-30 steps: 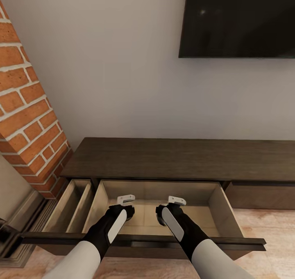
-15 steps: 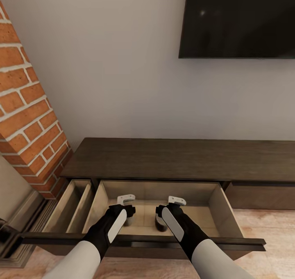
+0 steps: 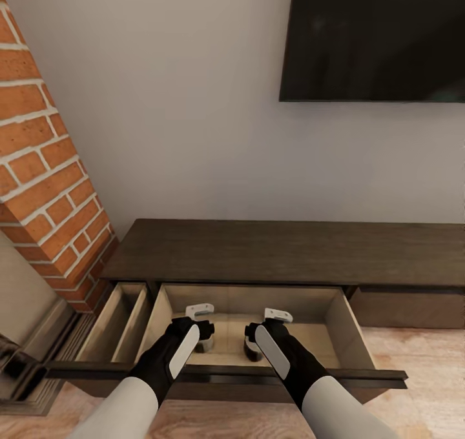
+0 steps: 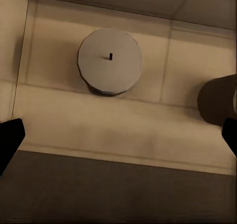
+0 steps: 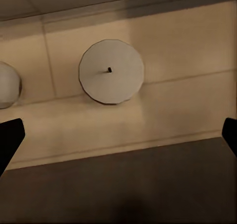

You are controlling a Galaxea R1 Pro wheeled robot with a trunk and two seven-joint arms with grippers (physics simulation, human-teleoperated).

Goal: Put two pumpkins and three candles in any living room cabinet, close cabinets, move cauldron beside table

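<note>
**Two candles set down in the open drawer**

Both arms reach into the wide open drawer (image 3: 323,313) of the dark-brown cabinet (image 3: 284,248) under the wall TV (image 3: 374,35). The left gripper (image 4: 118,135) and right gripper (image 5: 118,135) hang with fingers spread wide and released, each above its own candle.

The left wrist view looks straight down on a squat grey candle (image 4: 110,61) with a short wick, standing upright on the pale drawer floor; a second dark stub (image 4: 217,100) stands well apart at that picture's edge. The right wrist view shows the other candle (image 5: 111,71) from above, which the head view mostly hides behind the wrists.

The candles look light, stiff and smooth-sided; I judge a grip across the round body safest, since a squat stub could tip or slip.
</note>
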